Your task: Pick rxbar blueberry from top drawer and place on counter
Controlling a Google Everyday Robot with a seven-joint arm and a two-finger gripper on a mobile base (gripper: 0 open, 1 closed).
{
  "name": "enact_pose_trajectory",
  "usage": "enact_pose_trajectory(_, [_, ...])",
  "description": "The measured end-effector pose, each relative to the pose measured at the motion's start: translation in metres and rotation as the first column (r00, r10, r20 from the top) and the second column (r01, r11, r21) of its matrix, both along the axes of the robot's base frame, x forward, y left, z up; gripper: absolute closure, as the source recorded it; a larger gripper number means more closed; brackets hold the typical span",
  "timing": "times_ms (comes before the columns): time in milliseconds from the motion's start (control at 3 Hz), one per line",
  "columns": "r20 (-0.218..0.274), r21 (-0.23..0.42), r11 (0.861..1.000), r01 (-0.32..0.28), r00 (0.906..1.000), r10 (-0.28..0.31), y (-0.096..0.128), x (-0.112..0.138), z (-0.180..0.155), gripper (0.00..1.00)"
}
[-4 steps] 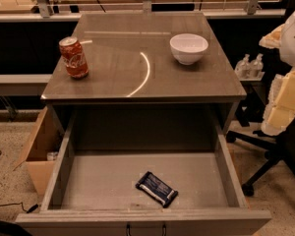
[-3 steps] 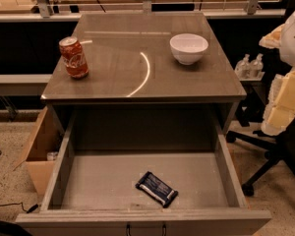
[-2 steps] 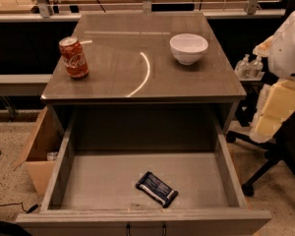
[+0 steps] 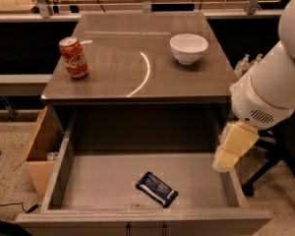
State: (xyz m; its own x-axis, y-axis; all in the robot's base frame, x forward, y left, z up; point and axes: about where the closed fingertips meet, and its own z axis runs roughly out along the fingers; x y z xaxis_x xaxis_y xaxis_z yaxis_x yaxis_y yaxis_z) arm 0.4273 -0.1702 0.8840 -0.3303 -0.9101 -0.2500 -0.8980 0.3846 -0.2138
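The rxbar blueberry, a flat dark navy bar with pale lettering, lies at an angle on the floor of the open top drawer, near the front and just right of the middle. My gripper hangs at the end of the white arm, over the drawer's right wall, to the right of the bar and above it. It holds nothing that I can see. The counter is the glossy grey-brown top with a curved light reflection, above the drawer.
A red cola can stands on the counter's left side. A white bowl sits at the back right. A cardboard box stands on the floor left of the cabinet. A chair base is at the right.
The arm has swung in from the right edge, leftward and down, bringing the gripper over the drawer's right wall. The bar, can and bowl have not moved.
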Motion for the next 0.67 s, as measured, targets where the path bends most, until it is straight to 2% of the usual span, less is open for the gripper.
enact_pose_trajectory(333, [-0.036,0.078,0.996,0.05,0.9983,-0.047,0.026,-0.003,-0.043,0.0])
enact_pose_trajectory(667, [-0.069,0.146,0.983,0.109,0.9927,-0.1,0.051,-0.006,-0.081,0.0])
